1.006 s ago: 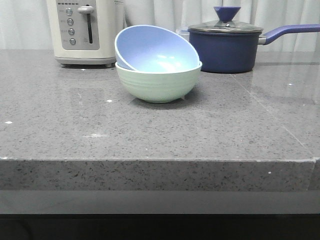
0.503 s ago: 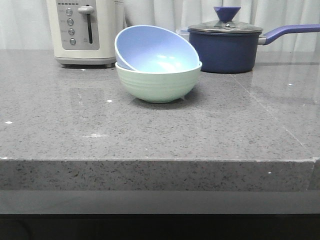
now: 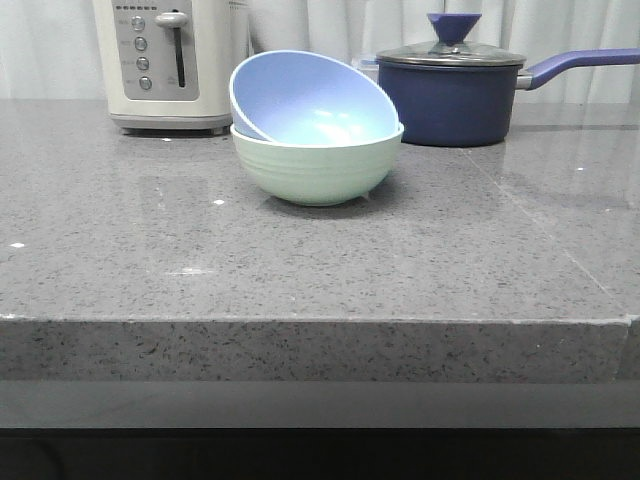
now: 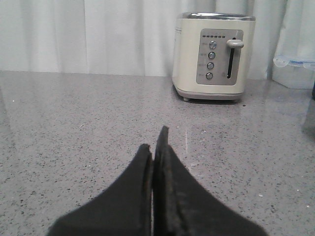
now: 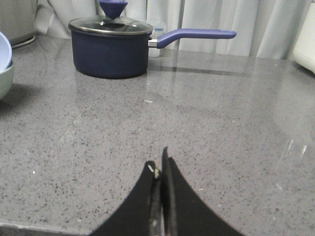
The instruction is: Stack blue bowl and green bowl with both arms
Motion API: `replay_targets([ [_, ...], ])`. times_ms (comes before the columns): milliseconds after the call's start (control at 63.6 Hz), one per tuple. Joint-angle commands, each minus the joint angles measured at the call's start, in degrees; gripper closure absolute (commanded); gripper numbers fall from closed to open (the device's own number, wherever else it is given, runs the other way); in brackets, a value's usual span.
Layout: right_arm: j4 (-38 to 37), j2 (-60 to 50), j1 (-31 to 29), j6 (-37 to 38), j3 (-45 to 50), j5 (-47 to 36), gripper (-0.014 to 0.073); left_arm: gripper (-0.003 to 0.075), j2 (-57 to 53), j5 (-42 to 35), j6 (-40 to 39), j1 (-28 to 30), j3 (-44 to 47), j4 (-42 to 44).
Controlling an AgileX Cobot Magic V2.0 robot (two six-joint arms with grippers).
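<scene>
The blue bowl (image 3: 305, 95) sits tilted inside the green bowl (image 3: 316, 168) at the middle back of the grey counter (image 3: 300, 270). Both bowls' edges also show in the right wrist view, blue bowl (image 5: 4, 49) over green bowl (image 5: 5, 78). No arm shows in the front view. My left gripper (image 4: 153, 142) is shut and empty, low over the counter, facing the toaster. My right gripper (image 5: 159, 164) is shut and empty, over the counter well away from the bowls.
A cream toaster (image 3: 170, 62) stands at the back left, also in the left wrist view (image 4: 214, 56). A dark navy lidded saucepan (image 3: 452, 92) with a long handle stands at the back right, also in the right wrist view (image 5: 109, 49). A clear lidded box (image 4: 294, 73) stands beside the toaster.
</scene>
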Motion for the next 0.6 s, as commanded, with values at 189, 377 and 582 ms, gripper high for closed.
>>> replay_targets([
  [189,-0.3,-1.3,-0.5,-0.5,2.5,-11.5,0.065,0.074,-0.9,-4.4,0.0,-0.1,0.3,-0.6],
  [377,-0.3,-1.3,-0.5,-0.5,2.5,-11.3,0.065,0.074,-0.9,-4.4,0.0,-0.1,0.3,-0.6],
  [582,-0.3,-1.3,-0.5,-0.5,2.5,-11.3,0.065,0.074,-0.9,-4.4,0.0,-0.1,0.3,-0.6],
])
